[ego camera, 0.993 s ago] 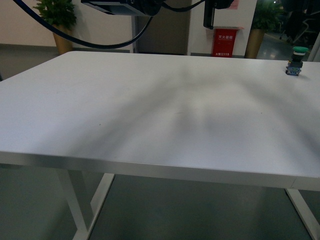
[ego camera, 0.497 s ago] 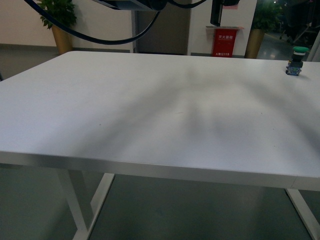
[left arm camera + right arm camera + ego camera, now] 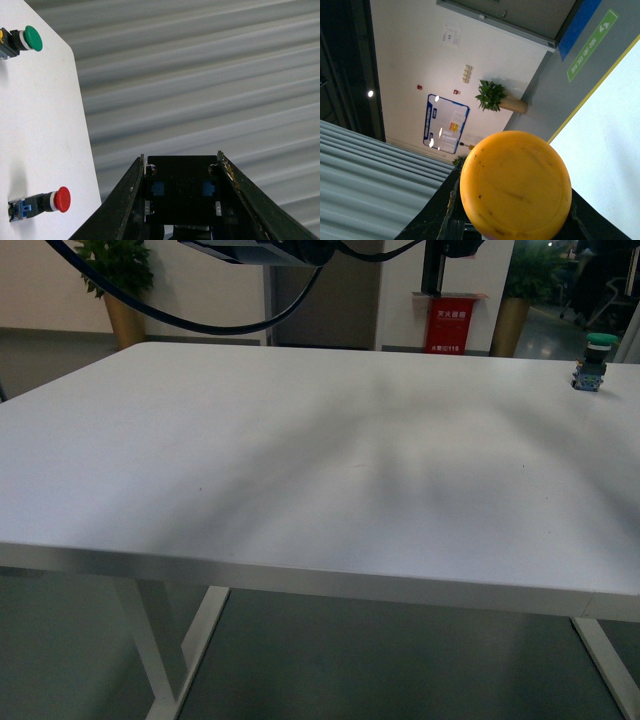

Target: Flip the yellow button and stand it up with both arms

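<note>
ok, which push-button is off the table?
The yellow button, held by the right gripper; the green button and red button rest on the white table.

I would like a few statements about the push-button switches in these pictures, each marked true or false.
1. The yellow button is between the fingers of the right gripper, cap facing its wrist camera. True.
2. A green-capped switch stands upright near the far right edge of the table. True.
3. The red-capped switch stands upright. False: it lies on its side on the table.
4. The yellow button rests on the table. False: it is held in the air.
</note>
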`<state>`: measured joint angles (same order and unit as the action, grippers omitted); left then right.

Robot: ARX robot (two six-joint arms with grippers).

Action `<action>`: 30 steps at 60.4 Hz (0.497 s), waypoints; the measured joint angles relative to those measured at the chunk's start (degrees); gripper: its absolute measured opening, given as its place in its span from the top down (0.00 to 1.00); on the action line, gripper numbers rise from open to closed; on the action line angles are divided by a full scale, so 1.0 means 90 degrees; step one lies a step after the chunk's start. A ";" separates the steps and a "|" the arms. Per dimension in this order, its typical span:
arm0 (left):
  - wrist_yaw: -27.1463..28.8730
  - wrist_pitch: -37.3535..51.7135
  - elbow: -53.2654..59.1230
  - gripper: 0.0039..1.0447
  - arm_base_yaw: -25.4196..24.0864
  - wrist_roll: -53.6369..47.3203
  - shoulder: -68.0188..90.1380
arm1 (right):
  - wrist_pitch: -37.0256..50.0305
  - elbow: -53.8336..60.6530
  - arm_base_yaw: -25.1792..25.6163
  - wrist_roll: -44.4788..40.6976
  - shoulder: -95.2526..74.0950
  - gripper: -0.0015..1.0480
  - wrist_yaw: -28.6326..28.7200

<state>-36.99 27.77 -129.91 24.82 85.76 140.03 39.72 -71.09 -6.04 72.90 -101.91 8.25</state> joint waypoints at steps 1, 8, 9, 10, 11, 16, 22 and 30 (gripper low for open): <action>0.0000 0.0000 -0.0002 0.66 0.0000 -0.0002 0.0000 | 0.0000 0.0000 0.0000 0.0007 0.0000 0.67 -0.0007; 0.0019 -0.0092 -0.0044 0.66 0.0002 -0.0024 0.0000 | 0.0019 0.0000 0.0002 0.0085 0.0000 0.70 -0.0073; 0.0019 -0.0107 -0.0049 0.66 0.0002 -0.0032 0.0000 | 0.0019 0.0000 0.0002 0.0090 0.0000 0.70 -0.0075; 0.0019 -0.0141 -0.0058 0.66 0.0002 -0.0049 0.0000 | 0.0019 0.0002 0.0002 0.0095 0.0000 0.70 -0.0075; 0.0022 -0.0155 -0.0058 0.66 0.0002 -0.0053 0.0000 | 0.0019 0.0002 0.0002 0.0100 0.0000 0.70 -0.0075; 0.0012 -0.0143 -0.0010 0.66 -0.0010 -0.0119 -0.0010 | 0.0051 0.0027 0.0002 0.0109 0.0000 0.70 -0.0078; -0.0034 -0.0158 0.0296 0.50 -0.0075 -0.0454 -0.0182 | 0.0080 0.0097 0.0015 0.0019 0.0000 0.71 -0.0078; -0.0083 -0.0510 0.0916 0.27 -0.0260 -0.1151 -0.0629 | 0.0117 0.0153 0.0046 -0.0095 0.0000 0.71 -0.0080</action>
<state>-37.74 23.18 -121.67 22.48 75.40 134.37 40.77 -69.71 -5.63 72.05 -101.91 7.53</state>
